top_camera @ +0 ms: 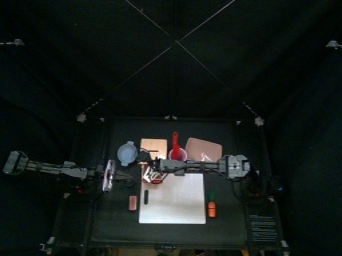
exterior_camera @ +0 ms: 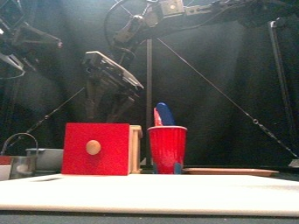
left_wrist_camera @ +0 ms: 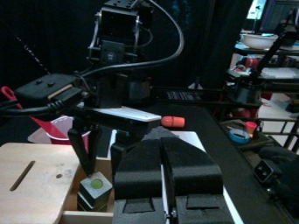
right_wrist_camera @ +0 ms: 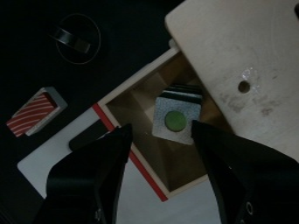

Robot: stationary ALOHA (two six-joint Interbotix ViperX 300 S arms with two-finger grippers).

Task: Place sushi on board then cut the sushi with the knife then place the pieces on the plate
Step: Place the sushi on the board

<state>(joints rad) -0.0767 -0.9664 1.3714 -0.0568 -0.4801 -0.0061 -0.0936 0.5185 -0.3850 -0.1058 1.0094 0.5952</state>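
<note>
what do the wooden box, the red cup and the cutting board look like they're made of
Wooden box: pale bare wood, faint grain on its top; drawer front painted matte red, with a round wooden knob. Red cup: probably plastic, smooth with a slight sheen. White cutting board: smooth, matte, likely plastic, though the look leaves it open.

Sushi (right_wrist_camera: 176, 120) in drawer (right_wrist_camera: 163, 162), cup (exterior_camera: 167, 149) right of box (exterior_camera: 100, 149), board (exterior_camera: 152, 194) before them
</note>
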